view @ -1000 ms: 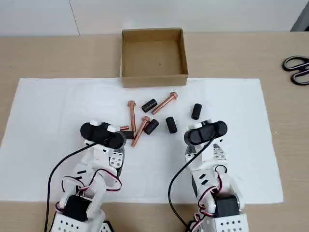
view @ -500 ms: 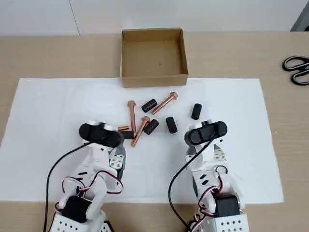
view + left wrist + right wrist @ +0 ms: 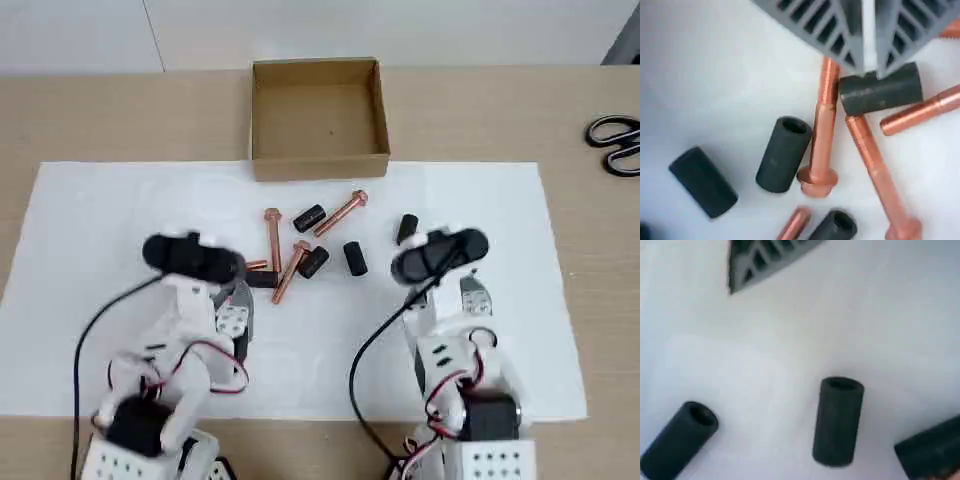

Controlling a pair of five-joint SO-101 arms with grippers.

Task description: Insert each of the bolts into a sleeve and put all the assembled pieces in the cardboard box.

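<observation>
The open cardboard box [image 3: 315, 115] stands at the far side of the white sheet. Copper bolts [image 3: 272, 235] [image 3: 340, 213] [image 3: 290, 270] and black sleeves [image 3: 309, 217] [image 3: 314, 262] [image 3: 355, 258] [image 3: 405, 228] lie loose in front of it. My left gripper [image 3: 867, 67] is shut, its tips right above a lying sleeve [image 3: 880, 92] that rests with its end against a bolt [image 3: 824, 130]; it holds nothing. Another sleeve [image 3: 784, 153] lies beside that bolt. My right gripper [image 3: 740, 280] hovers over bare sheet, a short way from two sleeves [image 3: 838, 420] [image 3: 680, 440].
Scissors [image 3: 615, 143] lie on the wooden table at the far right, off the sheet. The white sheet [image 3: 100, 220] has open room at the left and right of the parts cluster. Both arm bases stand at the near edge.
Both arms have shifted: the left arm's upper part moved left and slightly away, the right arm's moved right and away. The bolts and sleeves lie where they were.
</observation>
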